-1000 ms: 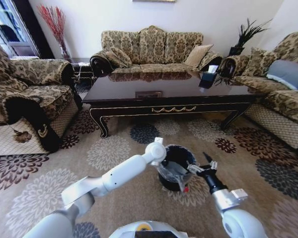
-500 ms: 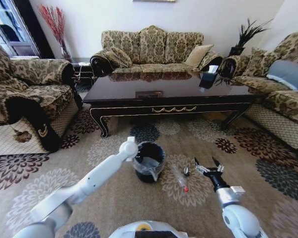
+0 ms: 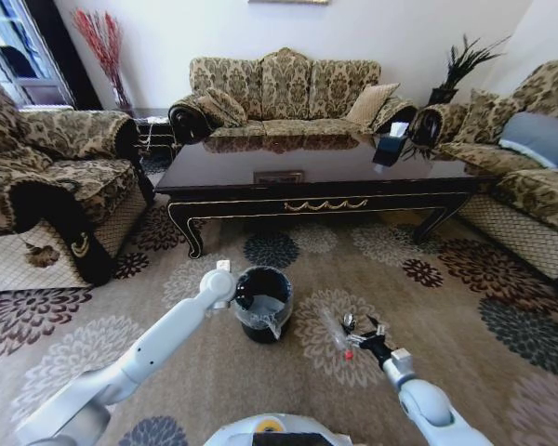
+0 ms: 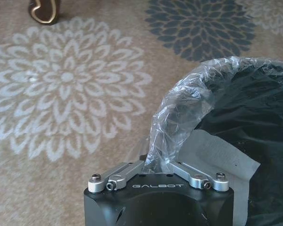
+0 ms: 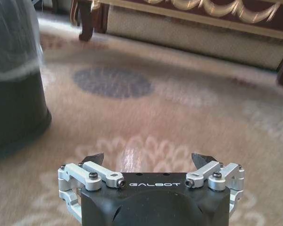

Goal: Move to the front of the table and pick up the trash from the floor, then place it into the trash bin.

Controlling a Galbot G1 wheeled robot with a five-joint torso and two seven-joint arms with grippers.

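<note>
Two grippers at work on the floor in front of the table. Left gripper clamped on the near-left rim of the trash bin, fingers pinched together on the clear liner as seen from the left wrist. Bin upright on the carpet, just left of a cream flower medallion and nearer than the table's front edge. Right gripper low over that medallion, jaws spread wide apart with nothing between them. Clear plastic bottle lying on the medallion, red cap toward the near side, right at the gripper's fingertips; actual contact hard to tell. Small dark piece just to the right of the bottle. From the right wrist, both fingertips open above the pale carpet, the black bin off to one side and the table's gold-trimmed front far ahead.
</note>
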